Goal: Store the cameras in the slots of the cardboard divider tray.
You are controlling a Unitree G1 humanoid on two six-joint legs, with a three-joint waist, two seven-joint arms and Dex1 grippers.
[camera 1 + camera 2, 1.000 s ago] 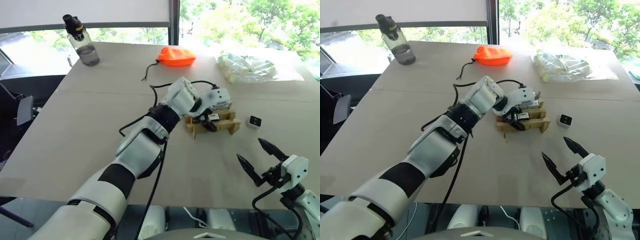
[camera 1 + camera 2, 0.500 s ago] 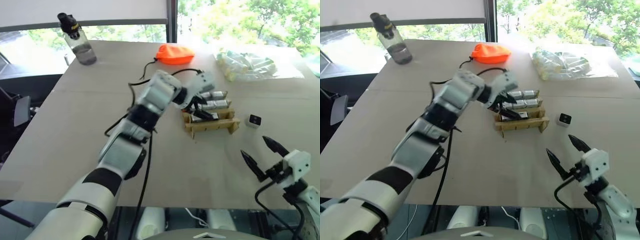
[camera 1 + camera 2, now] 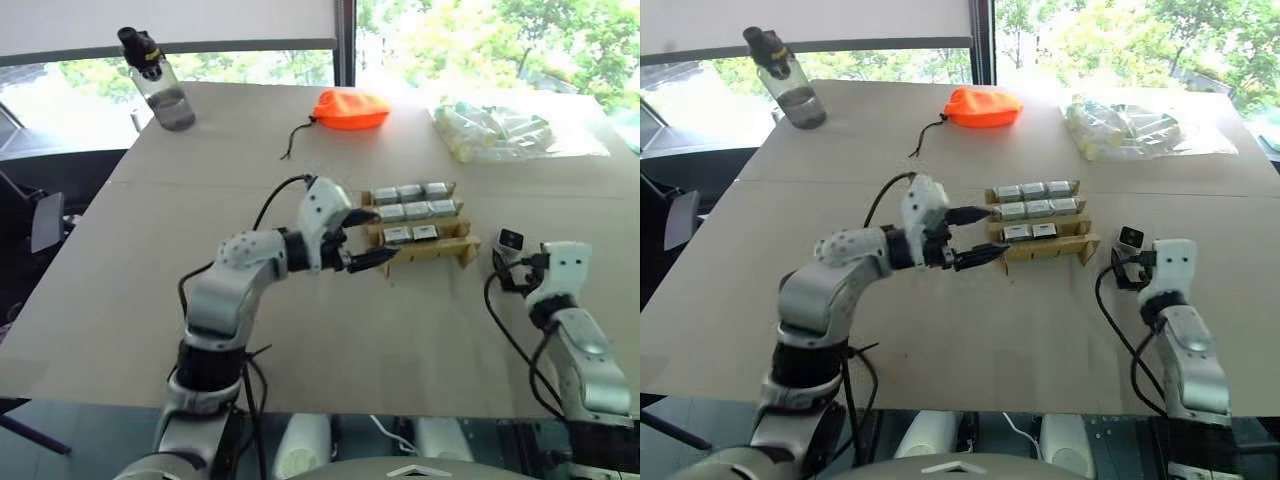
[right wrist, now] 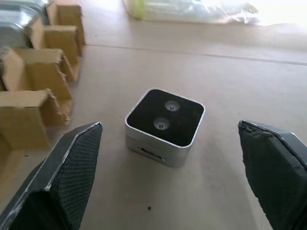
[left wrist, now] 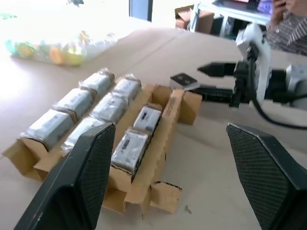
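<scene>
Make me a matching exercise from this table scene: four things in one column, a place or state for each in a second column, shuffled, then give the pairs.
Things:
1. loose camera
2. cardboard divider tray
3. orange pouch
4. water bottle

Places or states:
A. standing upright at the table's far left corner
B. lying on the table between the right gripper's open fingers, dark lens face up
C. holding wrapped cameras in its rows, just past the left gripper
D. lying near the table's far edge, its cord trailing toward the robot

Pairs: 1-B, 2-C, 3-D, 4-A
</scene>
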